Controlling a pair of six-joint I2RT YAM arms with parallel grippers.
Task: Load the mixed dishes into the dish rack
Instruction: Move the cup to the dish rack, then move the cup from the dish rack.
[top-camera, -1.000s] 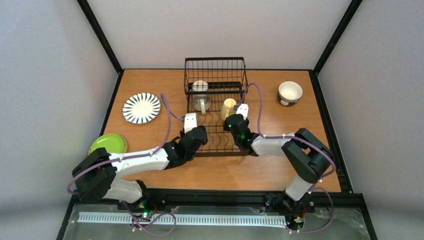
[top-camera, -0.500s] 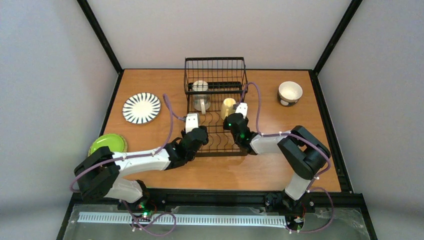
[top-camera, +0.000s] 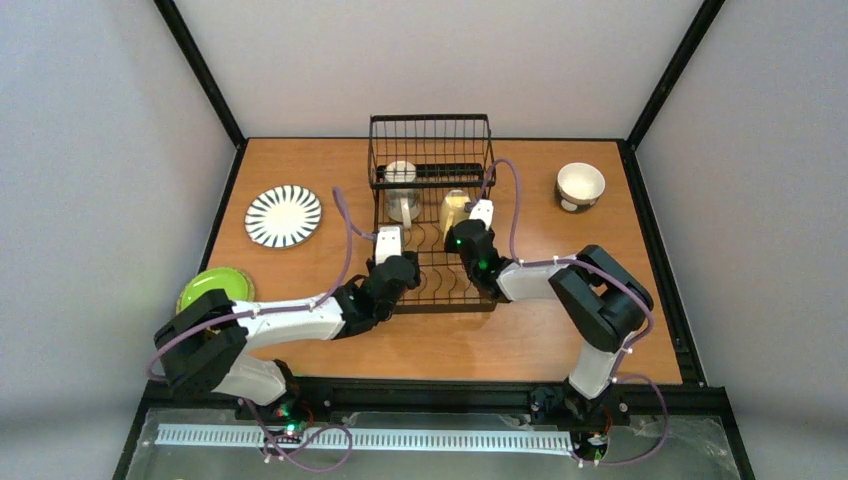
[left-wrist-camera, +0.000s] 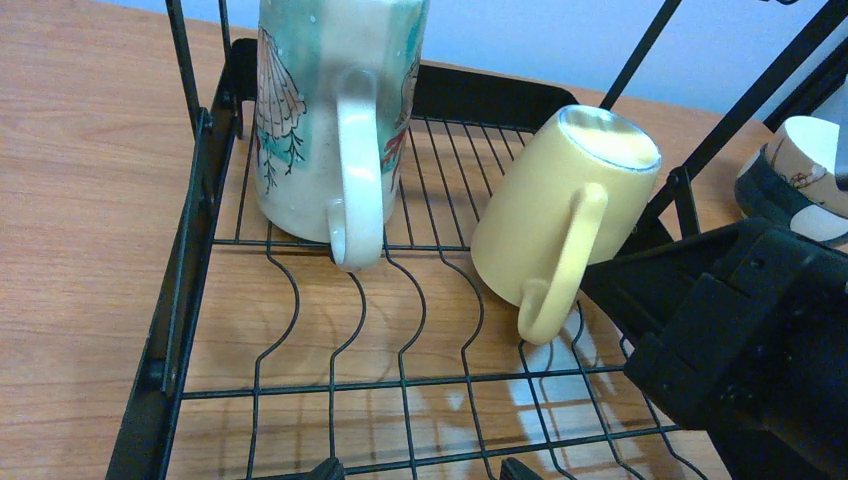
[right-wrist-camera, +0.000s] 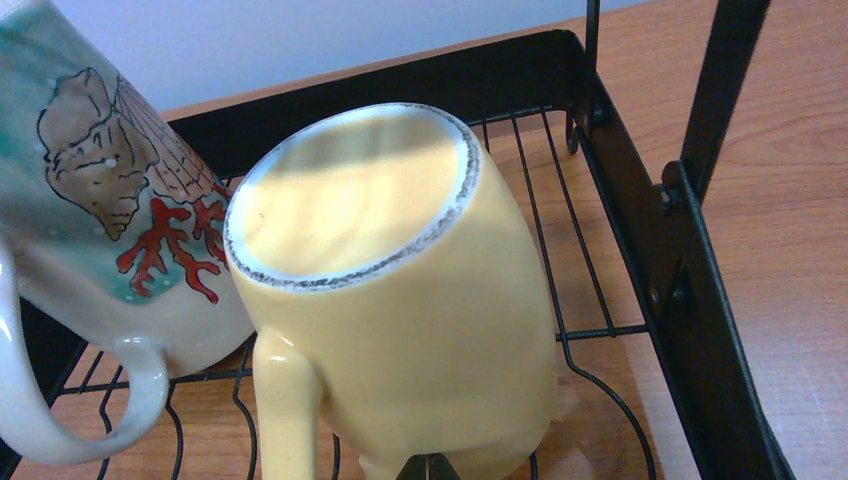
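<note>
yellow mug (right-wrist-camera: 400, 330) is the piece in hand. it sits upside down and tipped, base leaning toward the right gripper (top-camera: 461, 228), directly ahead of the fingers and inside the dish rack (left-wrist-camera: 180, 260). the right gripper is clenched hard. the contact itself is hidden under the mug, but the tilt suggests you are pinching its lower rim.

to finish well, lower the mug until the whole rim rests on the wires, then level it before letting go. a tipped release would probably let it roll toward the cream mug (left-wrist-camera: 310, 120), which stands just left of your fingers, near but apart. keep the yellow handle, which points back at you, out of the wavy plate slots below.

the left gripper (left-wrist-camera: 418, 468) is spread wide and empty over the rack's near end, with both mugs ahead of it. leave it parked.

both mugs are glossy glazed ceramic, so a thin rim pinch can slip. the yellow one is rounded with a rough unglazed foot ring. the cream one is straighter, printed with a shell and red coral on teal. the rack is thin black wire with a flat metal frame.

the cream bowl (top-camera: 580, 185) waits well right of the right gripper, and the striped plate (top-camera: 284, 215) and lime-green plate (top-camera: 215, 288) lie left of the left one.
</note>
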